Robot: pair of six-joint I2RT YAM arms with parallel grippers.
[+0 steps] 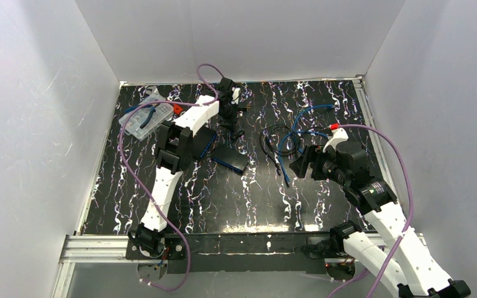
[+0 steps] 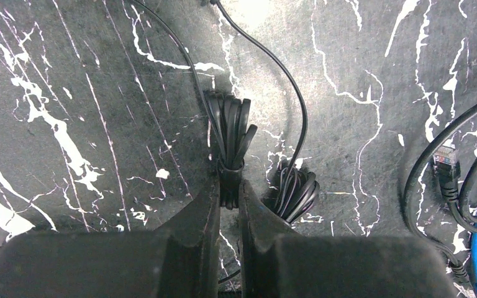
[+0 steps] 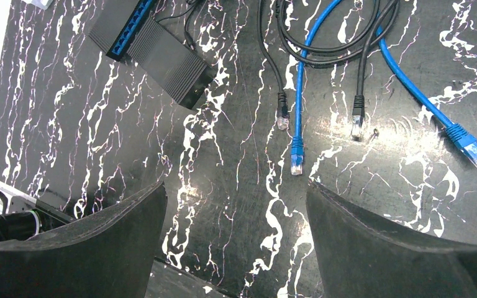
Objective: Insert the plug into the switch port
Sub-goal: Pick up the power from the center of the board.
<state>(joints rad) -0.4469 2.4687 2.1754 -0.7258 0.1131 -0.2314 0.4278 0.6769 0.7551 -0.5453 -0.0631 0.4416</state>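
At the far side of the table (image 1: pixel 323 205), the left gripper (image 2: pixel 228 186) is clamped on a tied cord bundle (image 2: pixel 231 130). Its fingers are pressed together on the black loops right at the tie. A second coil (image 2: pixel 295 192) lies just beside it. I cannot trace where this cord ends.

The right gripper (image 3: pixel 236 186) hangs over mid-table with its fingers wide apart and nothing between them. Under it the blue plug (image 3: pixel 296 162) lies loose on the surface, near a clear plug (image 3: pixel 282 119) on a black lead. The switch (image 3: pixel 152 53) sits well apart from them. Its row of blue ports appears to face toward the plugs' side. No plug is in a port yet.

Notes for this step, my judgement only:
- I lift the bundle slowly. The loops are thin and slick and may slide out of a narrow pinch. Gripping at the tie is the best hold.
- I watch the switch while pulling. If the cord is its own, tension will drag or turn it.
- I use that pull to keep the port face turned toward the plugs.
- The right fingers should later close on the plug's boot, not on the cable.
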